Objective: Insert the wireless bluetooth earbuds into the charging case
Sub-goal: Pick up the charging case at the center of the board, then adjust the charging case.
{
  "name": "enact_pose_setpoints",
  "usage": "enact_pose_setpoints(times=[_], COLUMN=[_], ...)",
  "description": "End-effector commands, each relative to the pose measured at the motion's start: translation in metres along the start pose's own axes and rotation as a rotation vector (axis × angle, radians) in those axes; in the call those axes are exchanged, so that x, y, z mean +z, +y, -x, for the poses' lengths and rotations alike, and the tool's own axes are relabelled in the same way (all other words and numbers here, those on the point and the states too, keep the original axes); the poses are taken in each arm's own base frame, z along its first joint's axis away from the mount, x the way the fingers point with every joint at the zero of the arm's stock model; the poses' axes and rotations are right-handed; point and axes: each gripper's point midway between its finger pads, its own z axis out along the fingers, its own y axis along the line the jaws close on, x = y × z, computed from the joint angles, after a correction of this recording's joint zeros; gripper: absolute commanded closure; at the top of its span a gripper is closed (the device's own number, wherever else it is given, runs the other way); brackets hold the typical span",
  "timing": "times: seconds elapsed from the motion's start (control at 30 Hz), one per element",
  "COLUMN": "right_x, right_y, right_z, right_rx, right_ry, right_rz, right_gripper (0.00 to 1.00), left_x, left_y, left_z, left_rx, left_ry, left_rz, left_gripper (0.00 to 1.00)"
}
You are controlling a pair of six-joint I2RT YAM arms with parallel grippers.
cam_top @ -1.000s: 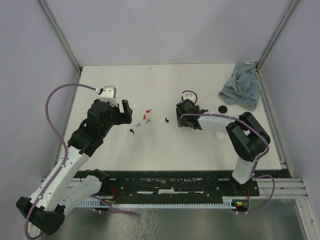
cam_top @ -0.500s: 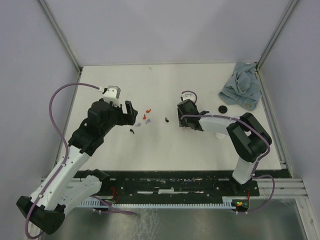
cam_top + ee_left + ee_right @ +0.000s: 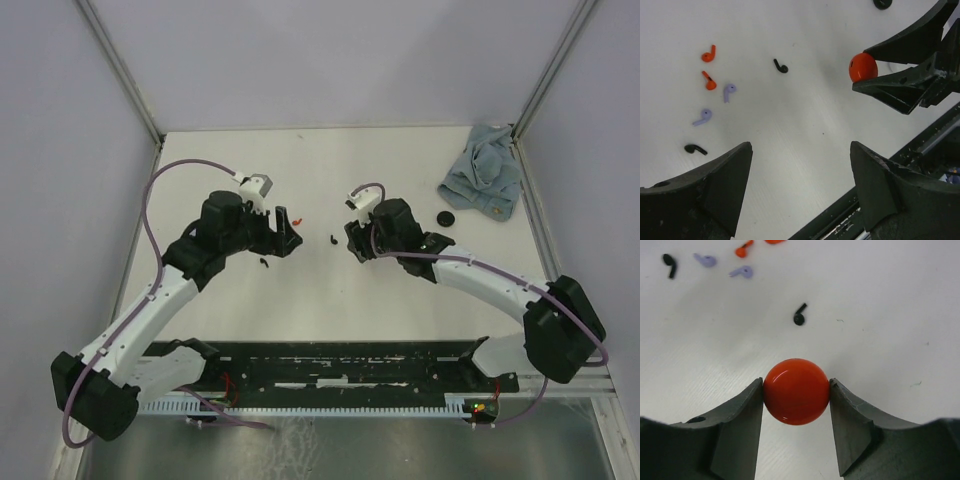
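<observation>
Arms [image 3: 165,295] stretch inward; right pincer [image 3: 796,386] clamps red round case [image 3: 796,400], left pincer [image 3: 800,150] gapes.

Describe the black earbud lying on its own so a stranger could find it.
On the white table, look just ahead of the red round case pinched in the right gripper. The black earbud there lies alone; the other black earbud sits beside lilac earbuds and red earbuds.
</observation>
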Motion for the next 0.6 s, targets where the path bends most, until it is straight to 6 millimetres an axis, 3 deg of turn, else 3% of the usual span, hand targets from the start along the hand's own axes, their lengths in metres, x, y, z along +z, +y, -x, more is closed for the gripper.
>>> enact_pose_setpoints(times=[0.0,0.27,0.57], right_x=[-0.031,-0.069,-0.079], right_y=[0.037,0.073,0.091], right_z=[0.033,0.057,0.066], right_rx=[-0.244,-0.626,-0.844], right_ry=[-0.139,-0.28,-0.308], right_rz=[0.22,0.433,0.514], right_gripper=[0.57,0.57,0.57], left_x=[-0.003,0.008,0.017], left_y=[-0.04,-0.072,-0.098], left_z=[0.019,0.002,-0.007], left_rx=[-0.032,-0.095,-0.187], left_ry=[-0.008,0.122,0.195], left_rz=[-0.191,-0.402,-0.591], left_gripper=[0.16,0.24,0.33])
